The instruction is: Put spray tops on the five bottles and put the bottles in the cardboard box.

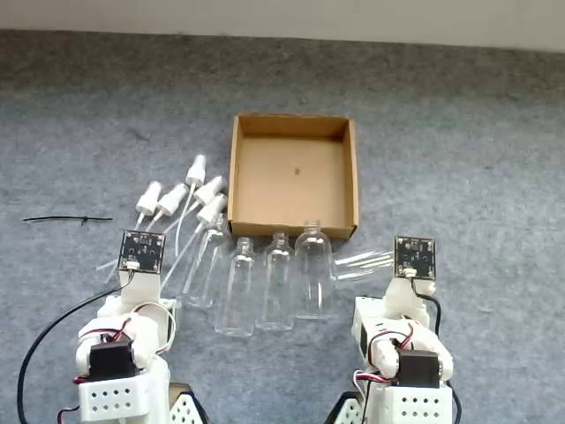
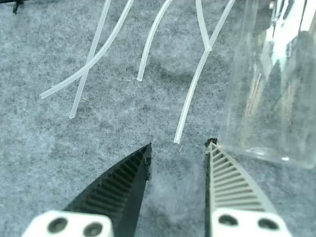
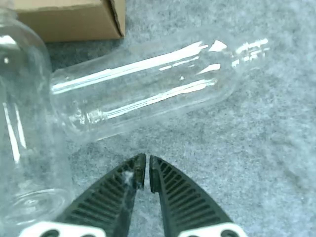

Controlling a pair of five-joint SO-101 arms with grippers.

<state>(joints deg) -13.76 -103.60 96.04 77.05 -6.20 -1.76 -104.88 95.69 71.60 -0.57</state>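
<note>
Five clear bottles (image 1: 275,283) lie uncapped on your grey worktop (image 1: 477,132): four at 6 o'clock of the cardboard box (image 1: 291,185), one at 5 o'clock. The spray tops (image 1: 190,199) sit at 9 o'clock. In your left wrist view, the left gripper (image 2: 180,144) stands apart and empty, dip tubes (image 2: 190,94) ahead, a bottle (image 2: 271,84) touching one fingertip. In your right wrist view, the right gripper (image 3: 147,158) is nearly together, empty, facing a sideways bottle (image 3: 148,84).

The high view looks steeply down on the carpet (image 1: 459,132) from the near side, cardboard box (image 1: 354,177) ahead; each wrist view faces forward, close over it; high and right wrist views share the box corner and lying bottle (image 3: 143,94)
</note>
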